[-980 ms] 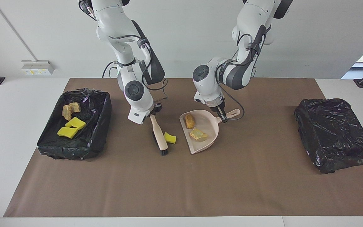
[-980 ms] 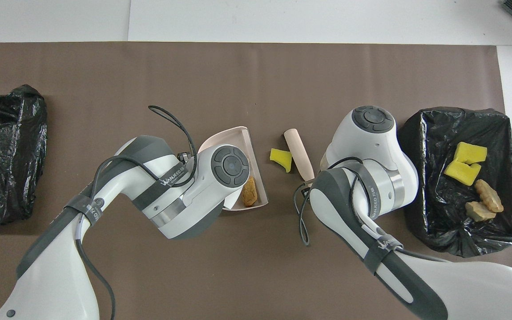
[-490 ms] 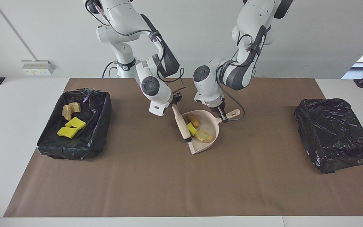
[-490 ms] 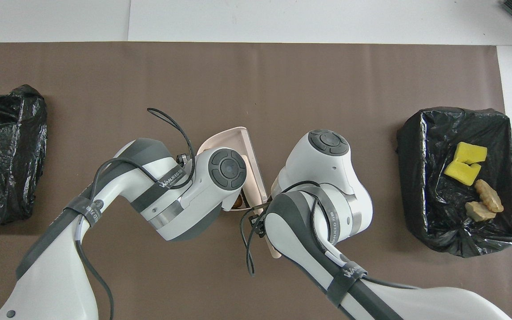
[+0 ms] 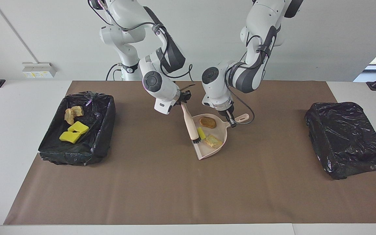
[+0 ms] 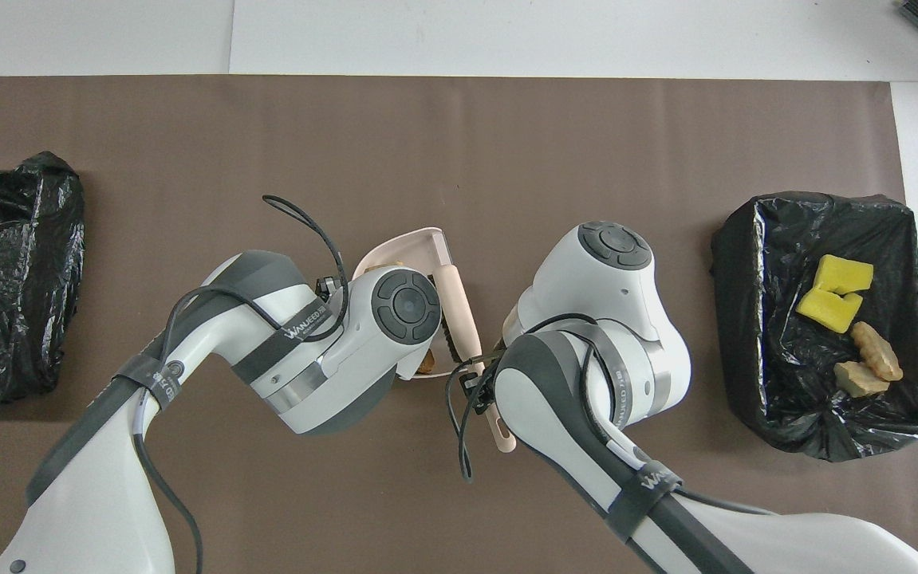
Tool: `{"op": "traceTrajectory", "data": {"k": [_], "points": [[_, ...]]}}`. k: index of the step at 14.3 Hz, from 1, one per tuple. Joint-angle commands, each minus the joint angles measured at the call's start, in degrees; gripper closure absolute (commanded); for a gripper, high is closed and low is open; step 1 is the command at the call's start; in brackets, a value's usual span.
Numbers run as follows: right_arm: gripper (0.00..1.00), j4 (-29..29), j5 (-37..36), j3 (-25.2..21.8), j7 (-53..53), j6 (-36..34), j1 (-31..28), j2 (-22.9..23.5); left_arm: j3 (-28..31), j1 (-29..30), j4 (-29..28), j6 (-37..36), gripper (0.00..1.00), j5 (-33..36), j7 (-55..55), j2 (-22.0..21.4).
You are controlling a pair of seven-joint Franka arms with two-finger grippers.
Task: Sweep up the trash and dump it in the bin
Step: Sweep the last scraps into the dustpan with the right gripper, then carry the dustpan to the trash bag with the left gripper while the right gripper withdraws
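A pale pink dustpan (image 5: 208,152) lies mid-table. My left gripper (image 5: 229,121) is shut on its handle (image 5: 242,117). Three pieces of trash sit in the pan: a brown lump (image 5: 207,122), a yellow sponge chunk (image 5: 201,133) and a tan lump (image 5: 213,141). My right gripper (image 5: 183,100) is shut on the beige brush (image 5: 190,125), whose dark bristles rest at the pan's mouth against the sponge. The black-lined bin (image 5: 104,130) at the right arm's end holds yellow sponges (image 5: 73,132) and tan lumps (image 5: 72,113). From overhead both arms cover most of the dustpan (image 6: 415,243).
A second black-bagged box (image 5: 344,138) stands at the left arm's end of the brown mat (image 5: 188,189). A loose cable loops from each wrist near the pan. Seen from overhead, the bin (image 6: 746,335) is beside the right arm's elbow.
The right gripper swung the brush toward the dustpan and pushed the yellow sponge chunk off the mat into the pan. The brown lump shifted toward the pan's handle. The left gripper barely moved.
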Motion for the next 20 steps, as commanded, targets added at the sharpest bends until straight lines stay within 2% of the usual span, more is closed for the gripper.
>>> {"op": "traceTrajectory", "data": {"k": [1,3,4,6,7,9,12,13,16,20], "points": [[1.00,-0.90,1.28,0.04,-0.35,-4.90,-3.66,-6.79,-0.26,1.63,-4.83,3.92,1.00,0.41,2.03,-3.37],[1.00,-0.90,-0.38,-0.14,-0.09,-8.77,-5.51,-8.81,-0.26,1.81,-5.36,5.06,1.00,-0.47,2.11,-3.64],[1.00,-1.43,-3.79,-0.05,2.17,-9.66,-5.61,-9.69,-0.26,1.90,-5.54,5.07,1.00,-0.56,2.12,-3.99],[1.00,-4.57,-10.39,0.39,11.64,-10.20,-3.25,-12.67,-0.08,2.78,-5.72,5.68,1.00,-2.83,5.42,-5.04],[1.00,-6.77,-11.37,0.30,14.04,-10.54,-1.75,-14.43,0.53,2.86,-5.81,5.68,1.00,-5.11,9.63,-6.00],[1.00,-11.86,-11.38,0.39,15.29,-10.90,-0.52,-18.47,3.15,2.87,-7.55,5.68,1.00,-8.29,14.66,-9.51],[1.00,-19.69,-7.79,0.48,17.31,-7.48,2.29,-24.28,6.67,2.87,-10.37,5.95,1.00,-9.52,17.40,-14.96],[1.00,-20.32,-6.73,0.48,17.66,-7.04,2.48,-24.73,7.56,2.95,-11.33,5.69,1.00,-9.53,19.15,-16.72],[1.00,-21.12,-3.04,0.65,19.76,-2.83,4.40,-24.12,17.38,3.04,-12.49,5.16,1.00,-9.53,26.08,-22.26],[1.00,-19.89,1.44,0.65,27.39,8.77,13.97,-17.71,32.57,3.13,-11.52,5.33,1.00,-10.58,36.03,-24.47]]}}
